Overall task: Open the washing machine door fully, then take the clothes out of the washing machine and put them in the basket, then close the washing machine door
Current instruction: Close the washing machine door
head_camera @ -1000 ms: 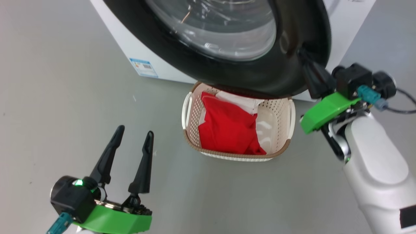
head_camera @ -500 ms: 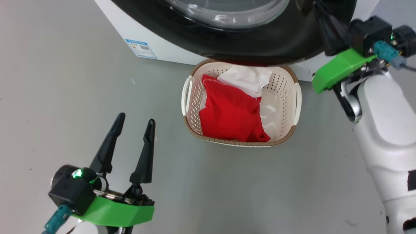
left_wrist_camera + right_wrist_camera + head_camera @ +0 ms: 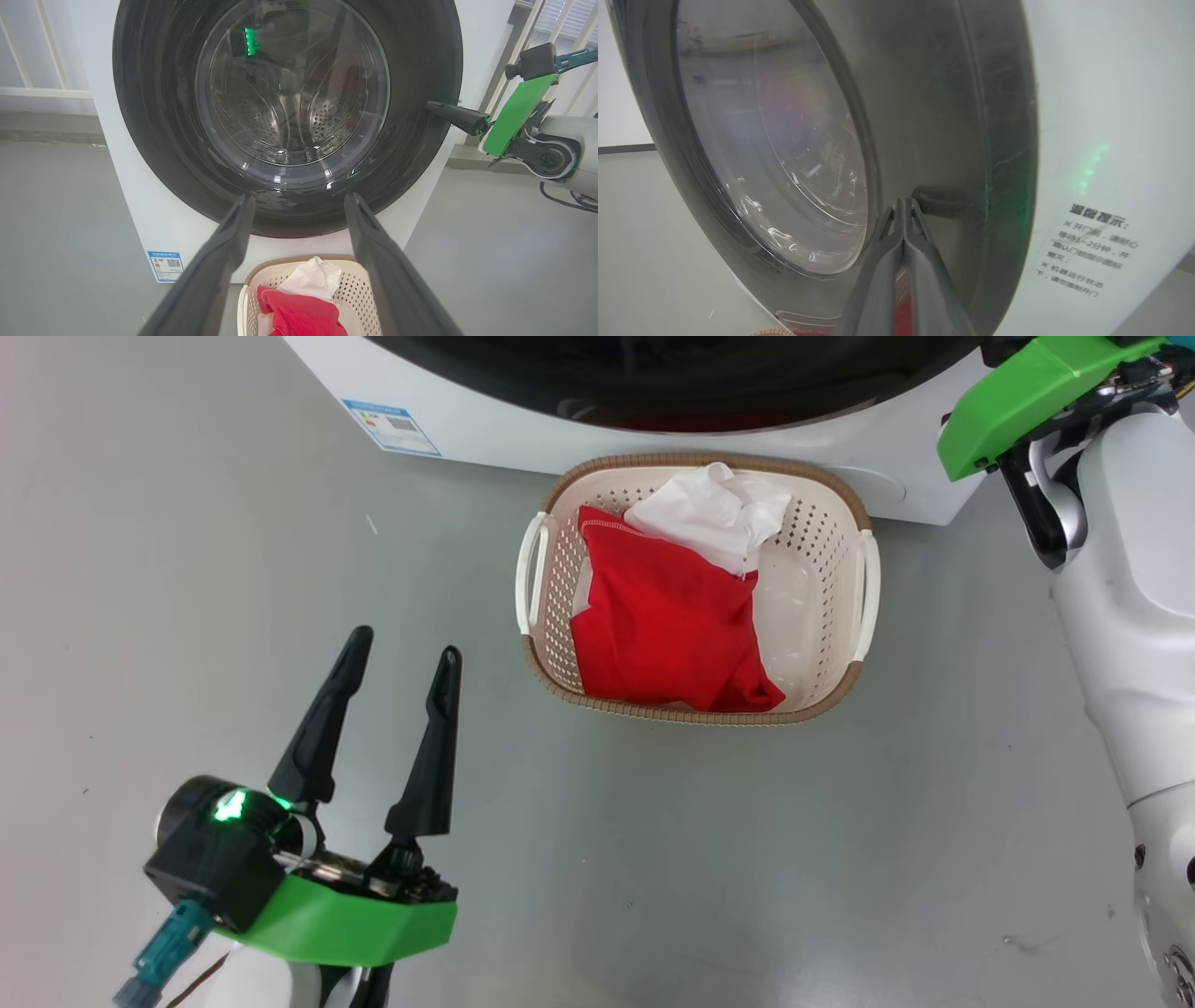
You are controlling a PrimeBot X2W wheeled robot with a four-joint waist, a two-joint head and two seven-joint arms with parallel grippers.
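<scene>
Grey floor [image 3: 187, 523] carried basket [image 3: 845, 695] of clothes [image 3: 663, 625] before washing machine [image 3: 523, 429] | door [image 3: 154, 116] sat flush | my left end effector [image 3: 404, 644] spread wide, empty | my right end effector [image 3: 903, 201] pinched together, empty, tips on door rim

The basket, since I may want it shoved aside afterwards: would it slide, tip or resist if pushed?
The basket would probably slide easily: thin perforated plastic on a smooth grey floor. It is likely light, holding only soft clothes. Its low, wide shape makes tipping unlikely.
</scene>
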